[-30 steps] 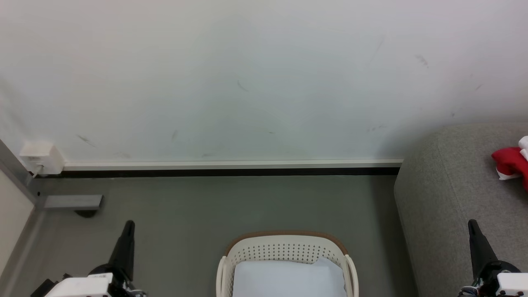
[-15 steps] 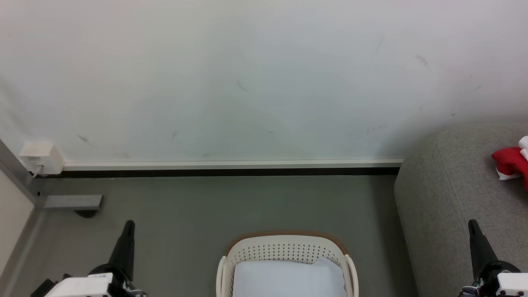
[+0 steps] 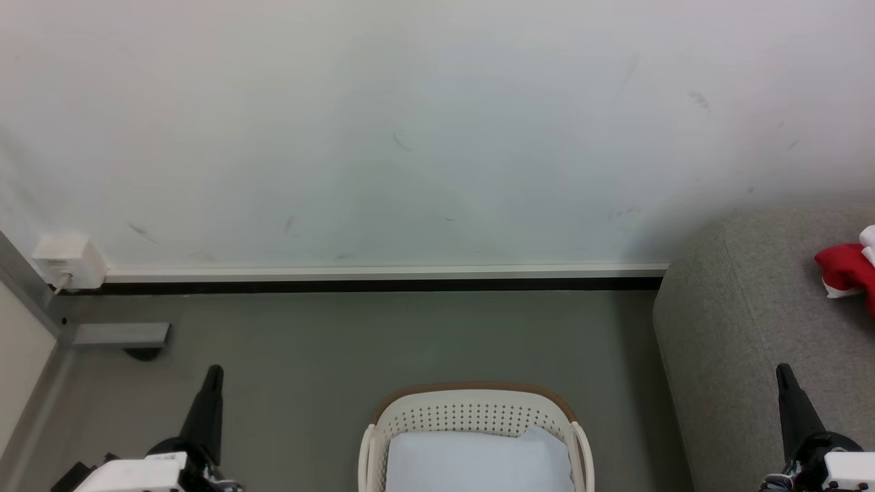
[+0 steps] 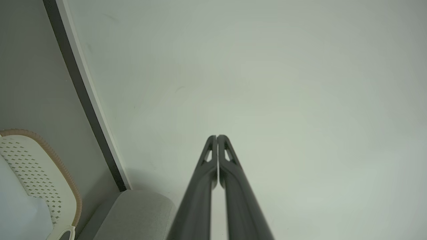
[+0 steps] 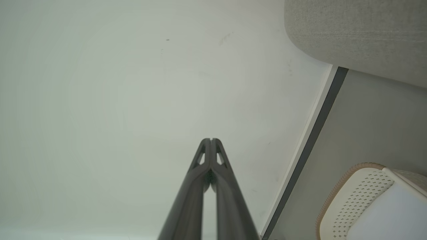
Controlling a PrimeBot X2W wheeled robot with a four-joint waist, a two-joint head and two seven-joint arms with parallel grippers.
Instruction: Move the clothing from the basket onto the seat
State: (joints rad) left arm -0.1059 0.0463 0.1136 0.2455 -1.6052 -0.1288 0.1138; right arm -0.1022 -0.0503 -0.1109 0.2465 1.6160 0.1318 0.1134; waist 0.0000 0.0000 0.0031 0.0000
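A piece of red clothing with white trim [image 3: 847, 268] lies on the grey seat [image 3: 738, 321] at the right edge of the head view. The cream perforated basket [image 3: 472, 410] with a brown rim stands on the floor at bottom centre, and pale blue-white fabric [image 3: 478, 461] lies inside it. My left gripper [image 3: 213, 372] rests at the lower left, shut and empty, well left of the basket. At the lower right my right gripper [image 3: 783, 372] points up in front of the seat, shut and empty. Both wrist views show fingertips pressed together, the left gripper [image 4: 217, 136] and the right gripper [image 5: 211, 140].
A white wall with a white and black skirting board [image 3: 383, 279] runs behind the grey floor. A white socket box [image 3: 68, 262] sits low on the wall at the left. Beside it a grey metal bracket [image 3: 119, 335] and a grey frame post [image 3: 27, 287] stand at the left edge.
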